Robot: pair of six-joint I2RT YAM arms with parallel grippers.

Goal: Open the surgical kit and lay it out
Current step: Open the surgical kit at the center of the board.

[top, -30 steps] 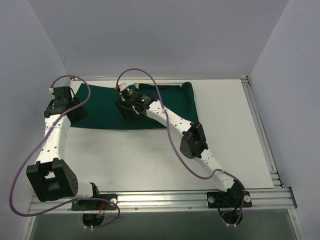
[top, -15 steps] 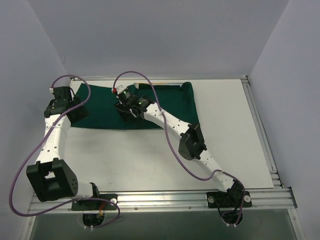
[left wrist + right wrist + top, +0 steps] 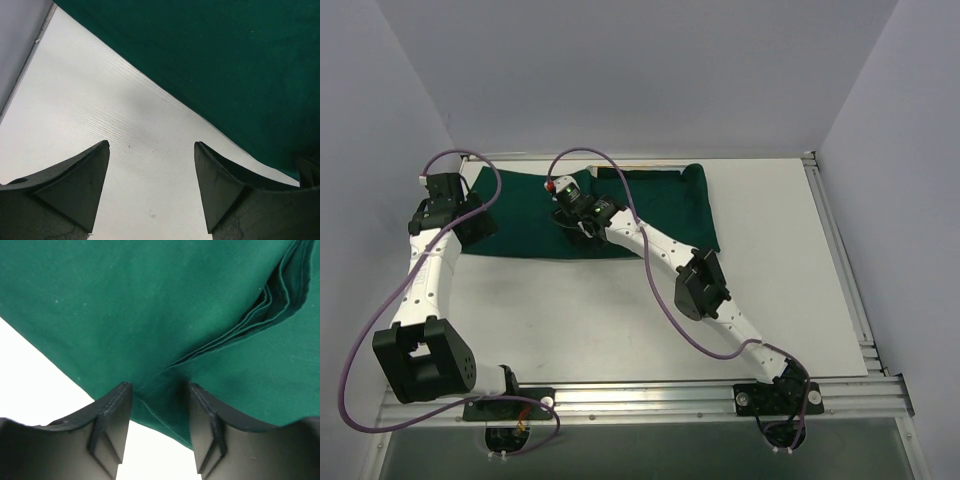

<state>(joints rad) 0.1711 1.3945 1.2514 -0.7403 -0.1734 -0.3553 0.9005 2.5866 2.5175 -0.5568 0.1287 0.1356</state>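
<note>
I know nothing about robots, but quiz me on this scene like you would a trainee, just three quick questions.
1. True or false: the left gripper is clamped on the green cloth.
2. The right gripper is above: A a plastic bowl; B cloth folds; C a metal tray.
3. Fill in: the cloth lies on a ___ table.
Key: 1 false; 2 B; 3 white.

White table top with aluminium rail at near edge, plain pale-grey walls around.
</note>
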